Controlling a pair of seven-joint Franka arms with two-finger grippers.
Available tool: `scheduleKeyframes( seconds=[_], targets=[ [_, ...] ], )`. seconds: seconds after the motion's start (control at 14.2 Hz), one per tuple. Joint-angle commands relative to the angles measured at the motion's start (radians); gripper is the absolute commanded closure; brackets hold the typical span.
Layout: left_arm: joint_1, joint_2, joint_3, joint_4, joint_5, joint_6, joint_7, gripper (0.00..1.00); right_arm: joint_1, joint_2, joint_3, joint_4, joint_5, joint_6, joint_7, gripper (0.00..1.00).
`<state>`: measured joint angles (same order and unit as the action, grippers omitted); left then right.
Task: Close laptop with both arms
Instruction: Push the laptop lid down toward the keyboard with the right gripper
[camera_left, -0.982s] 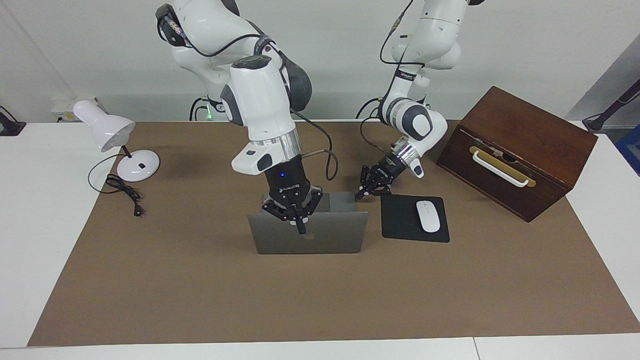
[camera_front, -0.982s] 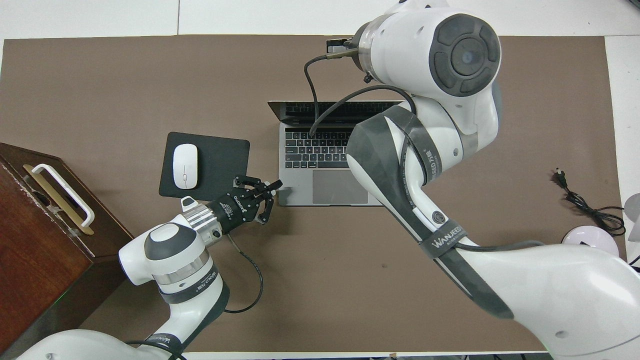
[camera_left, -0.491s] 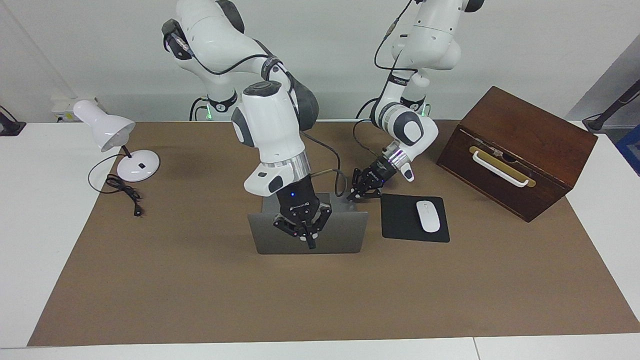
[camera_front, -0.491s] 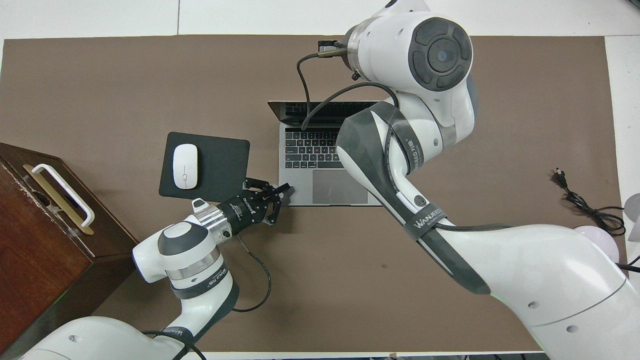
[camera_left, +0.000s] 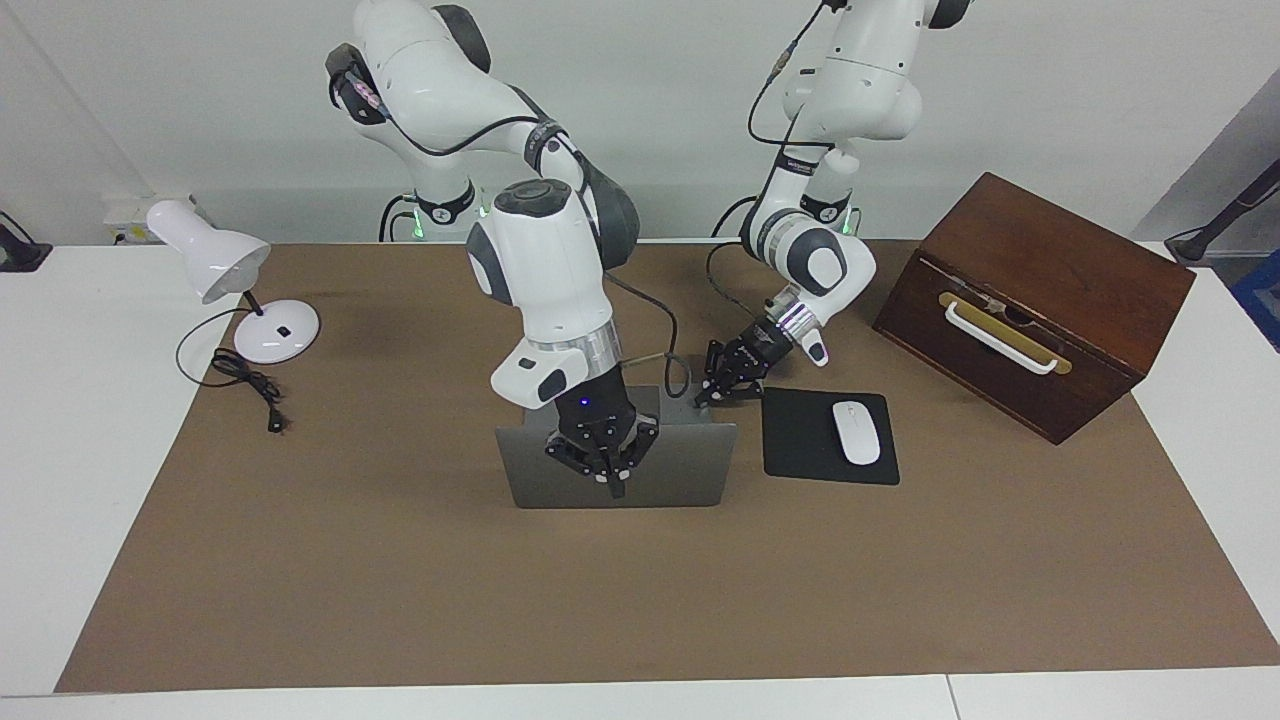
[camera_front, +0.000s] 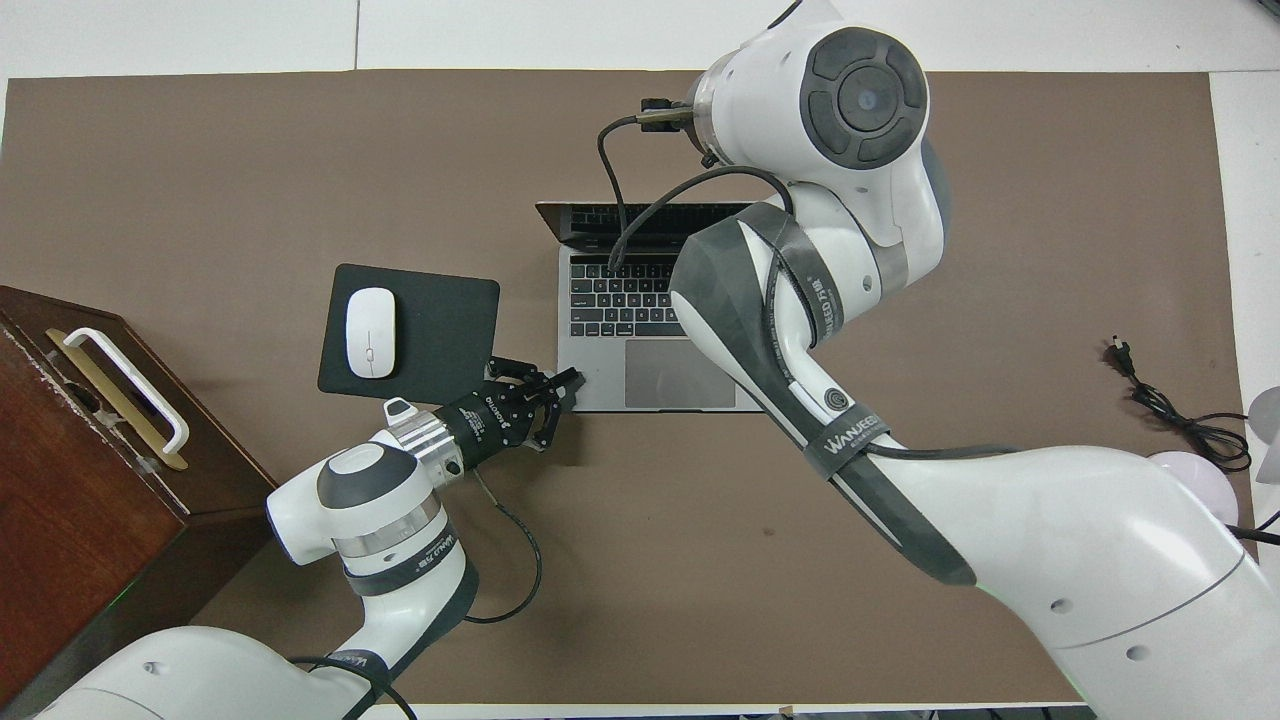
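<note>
The silver-grey laptop (camera_left: 680, 470) stands open in the middle of the brown mat, its lid upright. Its dark keyboard (camera_front: 615, 300) shows in the overhead view. My right gripper (camera_left: 613, 485) is shut and hovers beyond the lid, clear of its outer face. In the overhead view it is hidden under the right arm's wrist (camera_front: 830, 110). My left gripper (camera_left: 712, 392) is shut, with its tips at the corner of the laptop's base nearest the robots, beside the mouse pad; it also shows in the overhead view (camera_front: 568, 380).
A black mouse pad (camera_left: 800, 440) with a white mouse (camera_left: 856, 432) lies beside the laptop toward the left arm's end. A dark wooden box (camera_left: 1035, 300) stands past it. A white desk lamp (camera_left: 215, 262) and its cable (camera_left: 250, 385) are at the right arm's end.
The right gripper has come down beyond the lid, clear of its outer face. The left gripper has slid onto the base's corner. The lid's angle looks unchanged.
</note>
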<state>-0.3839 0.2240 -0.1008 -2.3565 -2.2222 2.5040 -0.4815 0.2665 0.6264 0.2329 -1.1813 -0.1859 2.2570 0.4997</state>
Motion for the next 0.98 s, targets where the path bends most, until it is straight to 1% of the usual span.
scheduleKeyframes(
  seconds=[0.0, 0.63, 0.91],
  targets=[
    [-0.013, 0.021, 0.009, 0.003, -0.028, -0.001, 0.037, 1.0, 0.007, 0.018, -0.001, 0.028, -0.021, -0.02, 0.031, 1.0],
    [-0.001, 0.038, 0.009, -0.006, -0.042, -0.001, 0.037, 1.0, 0.008, 0.023, 0.0, 0.016, -0.011, -0.022, 0.033, 1.0],
    [-0.001, 0.037, 0.01, -0.018, -0.044, -0.016, 0.058, 1.0, 0.008, 0.019, 0.003, 0.016, 0.0, -0.106, 0.058, 1.0]
  ],
)
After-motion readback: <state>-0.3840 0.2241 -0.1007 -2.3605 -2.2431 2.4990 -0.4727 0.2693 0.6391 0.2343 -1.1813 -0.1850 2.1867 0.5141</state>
